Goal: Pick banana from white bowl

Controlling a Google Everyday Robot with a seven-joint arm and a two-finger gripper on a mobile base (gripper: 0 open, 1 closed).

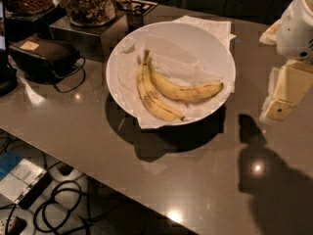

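The white bowl point(215, 43) is wide and shallow, lined with crinkled white paper, and stands on the brown table. Two bananas lie in it, joined at the stem on the left. The banana point(183, 91) is the thicker, curved one, with its dark tip pointing right. A slimmer, streaked banana point(154, 99) lies beside it on the near side. My gripper point(278, 109) hangs at the right edge of the view, to the right of the bowl and apart from it, above the table, with nothing seen in it.
A black case with a cord point(46, 55) lies at the left. Glass jars of food point(88, 4) stand on a dark box behind the bowl. White paper point(210, 26) sticks out under the bowl's far rim. Cables point(58, 204) lie on the floor below the table's front edge.
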